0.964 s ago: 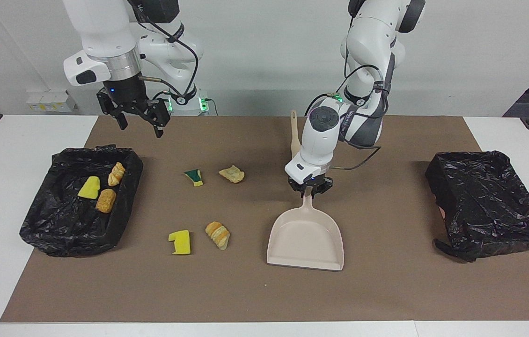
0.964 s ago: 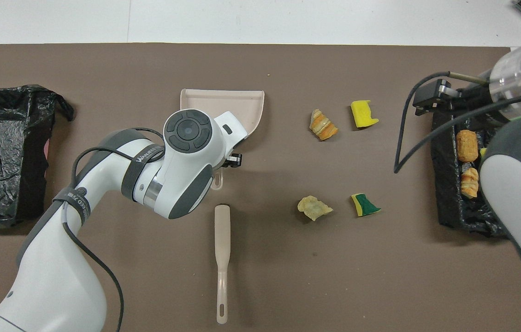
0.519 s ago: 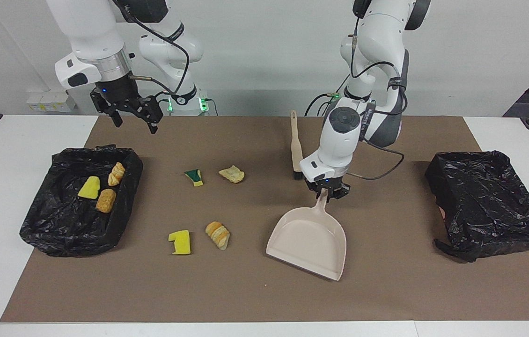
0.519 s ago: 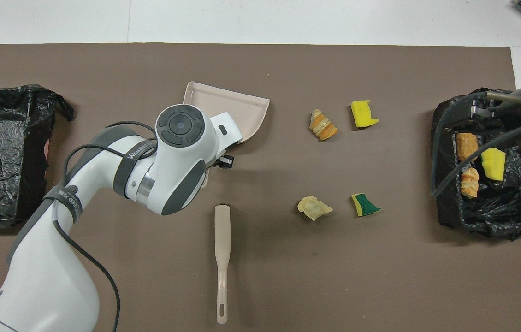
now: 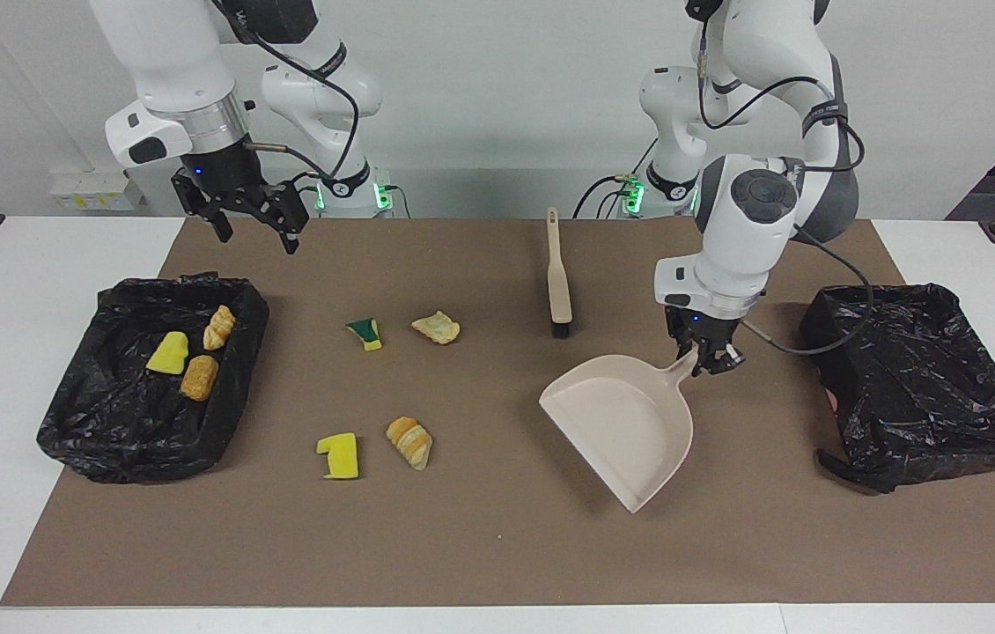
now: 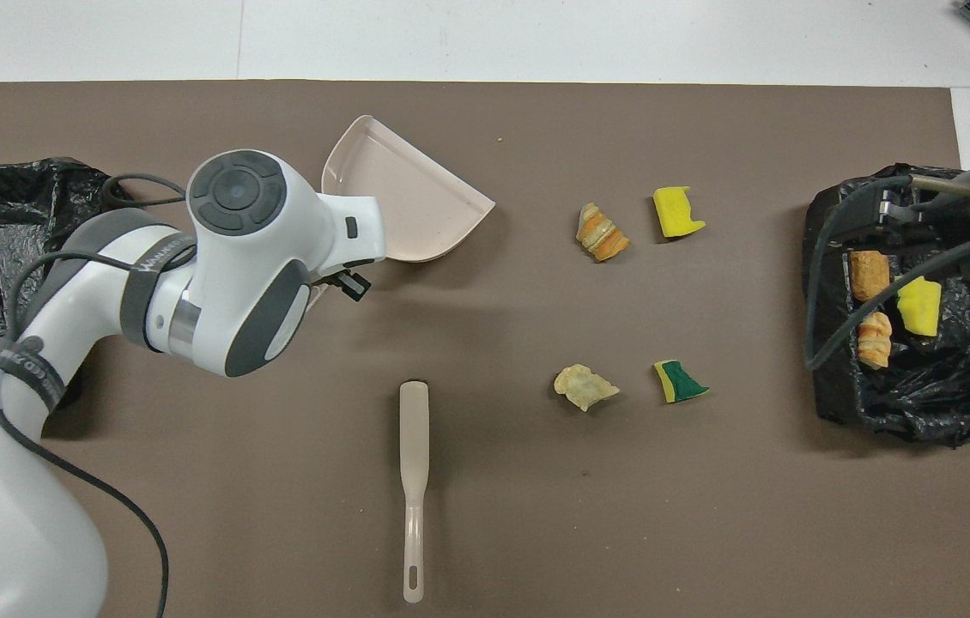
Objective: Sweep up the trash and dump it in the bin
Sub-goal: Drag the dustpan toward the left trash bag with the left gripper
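A white table [image 5: 13,264] carries a brown mat [image 5: 480,546]. On the mat lie a beige brush [image 5: 557,273], four trash scraps [image 5: 414,440] and two black-lined bins [image 5: 150,379], one at each arm's end.

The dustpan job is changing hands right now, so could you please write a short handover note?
Left end effector: shut on the dustpan handle, pan empty and turned askew over the mat.
Right end effector: open, holds nothing, raised by the bin at the right arm's end.
Done: three trash pieces lie in that bin: yellow sponge and two bread chunks.
Left: four pieces on the mat: green sponge scrap, pale chunk, yellow sponge scrap, striped chunk.
Brush lies untouched. The second bin shows no trash.
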Controlling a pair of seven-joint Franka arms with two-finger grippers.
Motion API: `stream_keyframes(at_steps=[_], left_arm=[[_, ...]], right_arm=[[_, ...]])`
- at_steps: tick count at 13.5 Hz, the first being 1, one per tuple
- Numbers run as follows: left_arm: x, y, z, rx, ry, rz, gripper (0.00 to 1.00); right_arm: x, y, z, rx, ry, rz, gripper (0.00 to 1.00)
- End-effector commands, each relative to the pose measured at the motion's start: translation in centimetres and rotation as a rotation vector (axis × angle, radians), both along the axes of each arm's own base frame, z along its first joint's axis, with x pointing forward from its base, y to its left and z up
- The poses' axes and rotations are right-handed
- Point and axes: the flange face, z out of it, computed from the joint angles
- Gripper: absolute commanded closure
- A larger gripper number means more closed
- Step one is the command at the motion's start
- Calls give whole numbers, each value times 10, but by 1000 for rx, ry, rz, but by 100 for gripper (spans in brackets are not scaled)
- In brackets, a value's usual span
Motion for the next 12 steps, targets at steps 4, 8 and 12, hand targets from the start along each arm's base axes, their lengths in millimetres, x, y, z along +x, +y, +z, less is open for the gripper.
stream_keyframes(at_steps=[4,8,12], left_arm=[[4,53,-2,87,27,-279,100],[10,105,-8,103,30,-247,100],[2,148,-21,101,7,-256,100]], right_arm=[[-6,-8,5,20,-23,11,0],[-7,-5,6,19,-26,5,0],[-12,17,5,21,-39,22,0]])
